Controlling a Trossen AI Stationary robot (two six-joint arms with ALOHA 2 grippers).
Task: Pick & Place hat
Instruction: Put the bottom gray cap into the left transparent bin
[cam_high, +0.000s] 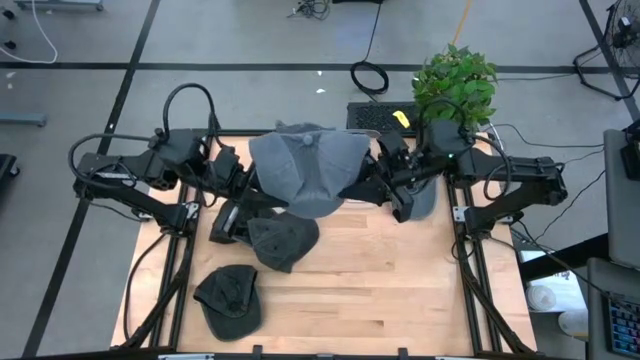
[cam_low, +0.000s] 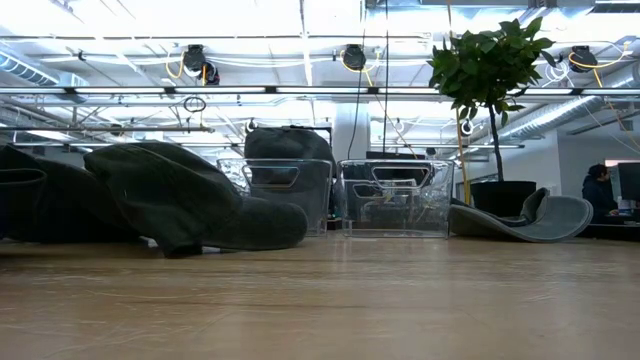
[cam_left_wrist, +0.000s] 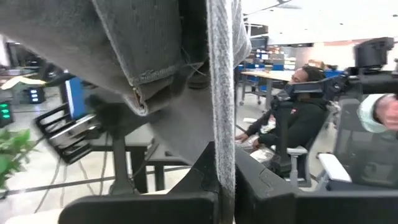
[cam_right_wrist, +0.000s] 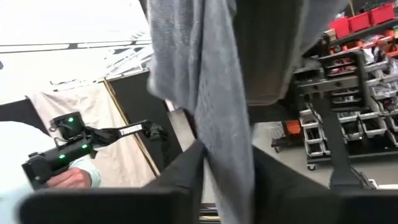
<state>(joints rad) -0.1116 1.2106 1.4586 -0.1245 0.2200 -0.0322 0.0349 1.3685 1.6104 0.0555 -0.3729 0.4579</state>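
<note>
The wooden table (cam_high: 380, 290) carries both dark arms, which meet over its far half. Between them hangs the largest item, a light grey hat (cam_high: 305, 170), lifted clear of the table surface and spread out between the two grippers. The left gripper (cam_high: 250, 190) holds the hat's left edge; in the left wrist view its fingers (cam_left_wrist: 186, 208) are closed together on a fold of the grey fabric (cam_left_wrist: 221, 93), which runs up between them. The right gripper (cam_high: 372, 180) holds the hat's right edge; in the right wrist view its fingers (cam_right_wrist: 180, 180) are clamped on a hanging strip of the same fabric (cam_right_wrist: 217, 93). A dark grey hat (cam_high: 283, 240) lies on the table just below the raised hat, near the left arm. A second dark hat (cam_high: 230, 298) lies nearer the front left corner, well apart from the grippers. Another grey hat (cam_high: 425, 200) rests at the far right of the table, beside the right arm. A potted plant (cam_high: 455, 85) stands beyond the table's far right corner. In the low view, clear plastic bins (cam_low: 395, 198) stand at the table's far edge.
</note>
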